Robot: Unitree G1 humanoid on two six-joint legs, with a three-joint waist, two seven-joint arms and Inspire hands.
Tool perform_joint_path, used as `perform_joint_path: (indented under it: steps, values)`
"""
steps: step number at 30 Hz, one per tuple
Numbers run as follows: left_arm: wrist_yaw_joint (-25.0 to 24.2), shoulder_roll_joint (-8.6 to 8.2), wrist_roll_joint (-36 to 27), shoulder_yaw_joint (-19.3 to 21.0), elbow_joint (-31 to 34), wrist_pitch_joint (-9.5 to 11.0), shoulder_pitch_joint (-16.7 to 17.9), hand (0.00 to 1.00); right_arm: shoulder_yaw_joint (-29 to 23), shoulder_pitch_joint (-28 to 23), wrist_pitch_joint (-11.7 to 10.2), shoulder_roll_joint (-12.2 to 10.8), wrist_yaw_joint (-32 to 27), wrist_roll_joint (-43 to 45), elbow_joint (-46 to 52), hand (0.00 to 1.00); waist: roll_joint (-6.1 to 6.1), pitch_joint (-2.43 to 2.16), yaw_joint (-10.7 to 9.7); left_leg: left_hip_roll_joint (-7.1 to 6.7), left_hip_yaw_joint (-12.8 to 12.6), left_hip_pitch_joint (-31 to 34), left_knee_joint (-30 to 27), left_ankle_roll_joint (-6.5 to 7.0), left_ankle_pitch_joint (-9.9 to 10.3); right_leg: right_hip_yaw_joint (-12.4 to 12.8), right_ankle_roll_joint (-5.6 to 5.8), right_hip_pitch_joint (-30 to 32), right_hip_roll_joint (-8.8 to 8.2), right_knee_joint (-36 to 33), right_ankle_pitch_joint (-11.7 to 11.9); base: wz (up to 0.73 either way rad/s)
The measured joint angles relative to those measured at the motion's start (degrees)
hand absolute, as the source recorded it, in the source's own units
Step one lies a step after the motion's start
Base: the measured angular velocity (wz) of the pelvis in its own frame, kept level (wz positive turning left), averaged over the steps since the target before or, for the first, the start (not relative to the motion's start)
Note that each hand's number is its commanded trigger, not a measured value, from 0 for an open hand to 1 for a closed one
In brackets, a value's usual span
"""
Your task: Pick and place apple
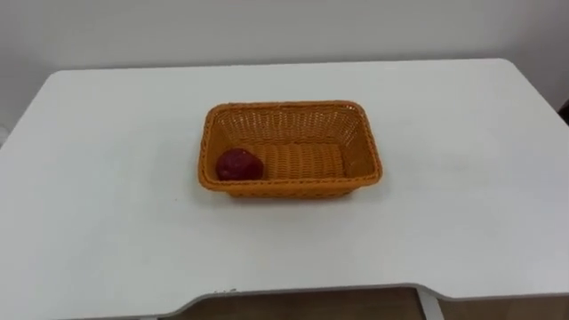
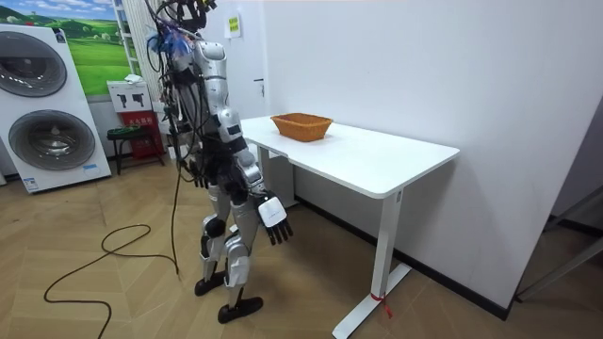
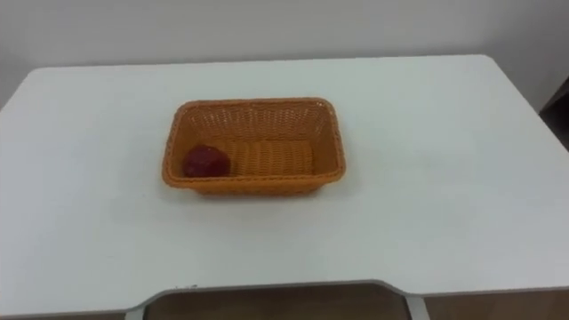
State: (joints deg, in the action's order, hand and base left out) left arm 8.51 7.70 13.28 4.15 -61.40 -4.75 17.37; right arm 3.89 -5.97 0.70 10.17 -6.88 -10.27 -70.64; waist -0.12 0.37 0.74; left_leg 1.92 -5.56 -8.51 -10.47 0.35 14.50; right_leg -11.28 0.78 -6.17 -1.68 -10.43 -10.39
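- At the far left of the room view, two stacked washing machines [image 2: 42, 104] stand against the wall. A green landscape picture [image 2: 99, 42] hangs just to their right.
- Right of those, left of centre in the frame, the robot stands upright on the wooden floor [image 2: 113, 306]. It is beside the left end of the white tabletop [image 2: 377, 162], with both arms down.
- Its left hand [image 2: 200, 175] is a dark shape at hip height on the side of its body away from me. I cannot tell whether it is open or closed.
- Its right hand [image 2: 273, 218] hangs lower, in front of the thigh and below the tabletop's edge. The fingers are loose and spread, and it holds nothing.
- Further right and higher in that frame, an orange wicker basket [image 1: 289, 111] sits on the tabletop near the white wall, well apart from both hands.
- In the eye views the basket lies in the middle of the frame with its long side running left to right. White tabletop surrounds it on every side.
- The apple [image 1: 238, 164], dark red, lies inside the basket at its left end. It is tucked into the lower-left corner, close to the left wall and the near wall.
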Motion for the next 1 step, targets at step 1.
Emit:
perform_joint_path:
  steps: [1]
  values:
    - [0.0, -0.16, 0.0, -0.1, -0.4, 0.0, -0.2, 0.0, 0.6, -0.2, -0.1, -0.3, 0.6, -0.2, 0.0, 0.0, -0.13, 0.03, 0.0, -0.03, 0.0, 0.0, 0.0, 0.0, 0.0, 0.0, 0.0, 0.0, -0.02, 0.1, 0.0, 0.0]
